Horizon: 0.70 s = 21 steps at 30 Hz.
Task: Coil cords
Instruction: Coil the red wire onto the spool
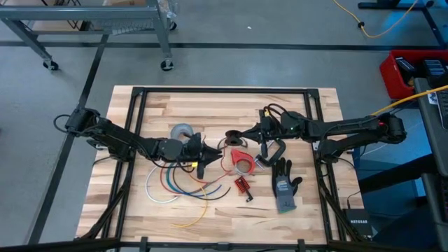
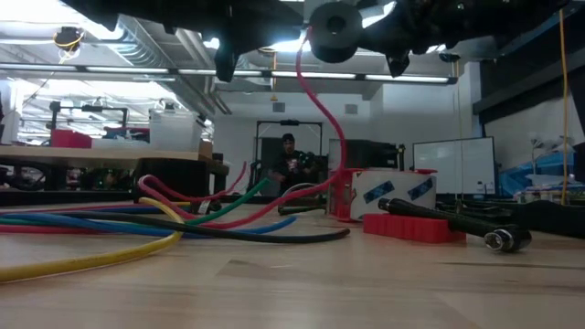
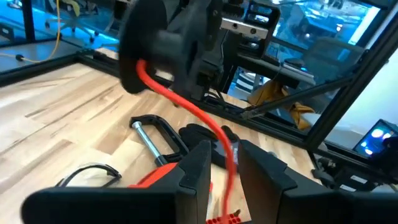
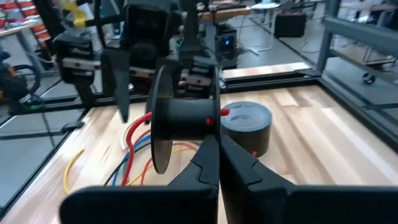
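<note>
Red cord (image 3: pixel 186 102) runs from a black spool (image 4: pixel 180 121), centre of the high frame, down between the left gripper (image 3: pixel 225 163) fingers, which stand narrow around it. Right gripper (image 4: pixel 217 163) pinches the spool's flange, fully closed. Other cords (image 1: pixel 178 185) lie loose at lower left, near the tape roll (image 1: pixel 183 131). Risk: slack guidance lets the red cord jump the flange or drag neighbouring cords into a tangle.

Red cord (image 3: pixel 186 102): red, noted on black spool (image 4: pixel 180 118)
Loose cords (image 1: pixel 178 183): white, blue, red, green, yellow
Tape roll (image 4: pixel 249 127): grey
Glove (image 1: pixel 283 185): black, grey
</note>
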Each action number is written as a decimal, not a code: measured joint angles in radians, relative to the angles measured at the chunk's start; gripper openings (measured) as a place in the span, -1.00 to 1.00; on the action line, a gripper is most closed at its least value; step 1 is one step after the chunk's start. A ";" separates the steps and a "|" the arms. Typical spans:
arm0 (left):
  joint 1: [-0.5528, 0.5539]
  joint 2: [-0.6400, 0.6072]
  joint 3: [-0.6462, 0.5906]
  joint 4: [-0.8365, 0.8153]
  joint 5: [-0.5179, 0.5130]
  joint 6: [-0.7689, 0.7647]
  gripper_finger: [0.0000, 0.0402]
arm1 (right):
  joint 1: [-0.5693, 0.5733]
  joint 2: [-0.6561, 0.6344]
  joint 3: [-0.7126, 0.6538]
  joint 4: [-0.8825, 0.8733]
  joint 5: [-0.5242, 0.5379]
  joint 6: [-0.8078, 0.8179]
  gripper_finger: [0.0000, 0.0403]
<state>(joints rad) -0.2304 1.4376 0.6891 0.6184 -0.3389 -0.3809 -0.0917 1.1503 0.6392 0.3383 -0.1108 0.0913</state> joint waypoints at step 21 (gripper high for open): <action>-0.002 0.000 0.000 -0.004 -0.007 0.076 -0.64 | 0.000 0.000 0.000 0.227 0.051 0.014 -1.00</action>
<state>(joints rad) -0.2329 1.4372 0.6891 0.6140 -0.3459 -0.3047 -0.0917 1.1503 0.6395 0.5656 -0.0595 0.1055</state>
